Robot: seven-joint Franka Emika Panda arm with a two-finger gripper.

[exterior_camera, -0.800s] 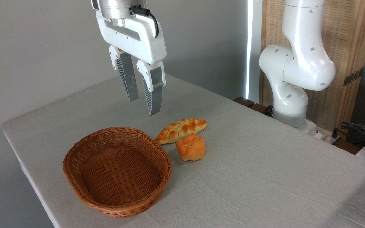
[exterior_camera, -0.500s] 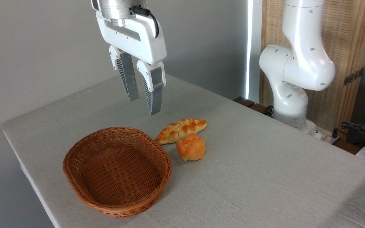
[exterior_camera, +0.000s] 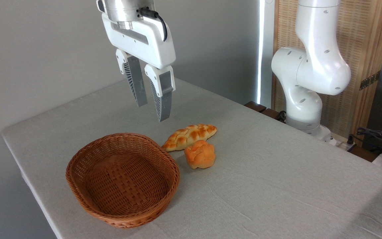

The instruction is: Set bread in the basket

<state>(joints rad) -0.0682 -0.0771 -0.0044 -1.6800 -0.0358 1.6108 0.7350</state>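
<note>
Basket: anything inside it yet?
Nothing: the basket shows only bare woven floor. The bread sits on the table beside it. The near wall hides a strip of floor.

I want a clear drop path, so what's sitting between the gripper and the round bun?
In the camera view, the braided loaf lies on the table just behind the round bun, roughly under the line from the gripper. Otherwise only air and bare tablecloth.

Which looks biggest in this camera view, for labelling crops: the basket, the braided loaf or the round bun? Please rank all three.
1. The basket, by far the widest.
2. The braided loaf, longer than the bun but slim.
3. The round bun, shortest.
Loaf and bun lie side by side, so nearness hardly skews that pair.
</note>
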